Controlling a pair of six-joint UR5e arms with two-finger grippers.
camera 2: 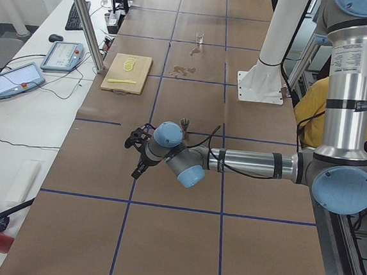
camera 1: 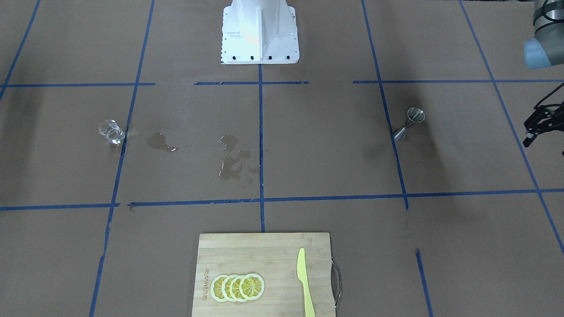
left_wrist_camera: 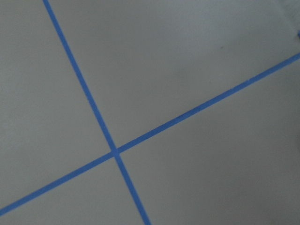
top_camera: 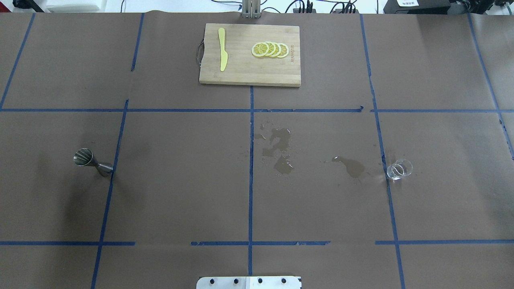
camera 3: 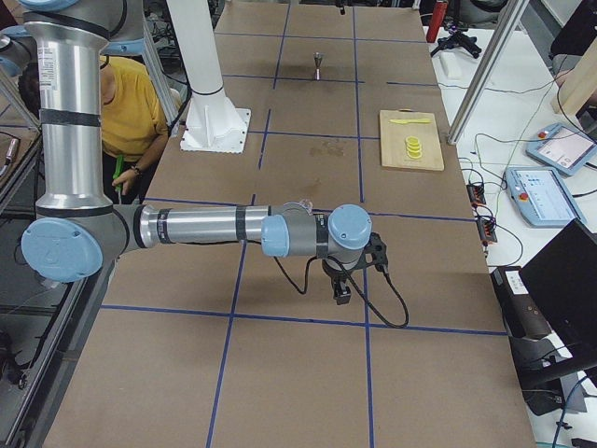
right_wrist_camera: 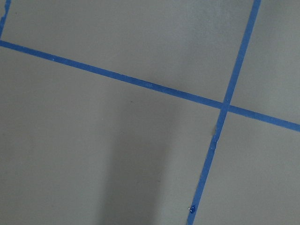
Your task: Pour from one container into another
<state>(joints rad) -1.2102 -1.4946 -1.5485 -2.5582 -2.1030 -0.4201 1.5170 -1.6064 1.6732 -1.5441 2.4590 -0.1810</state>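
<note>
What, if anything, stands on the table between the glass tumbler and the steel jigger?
Nothing solid. Between the tumbler and the jigger lie only flat wet spill patches. The cutting board sits well beyond that line, on the far side from the robot.

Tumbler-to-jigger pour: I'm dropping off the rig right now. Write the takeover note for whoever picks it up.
Left gripper: out past the jigger, not holding it; open.
Right gripper: over the table past the tumbler, not holding it; open.
Tumbler and jigger stand upright, far apart, wet patches between them.
Done: nothing grasped; tumbler's fill unreadable.
Left: grasp tumbler, carry to jigger, pour.
</note>
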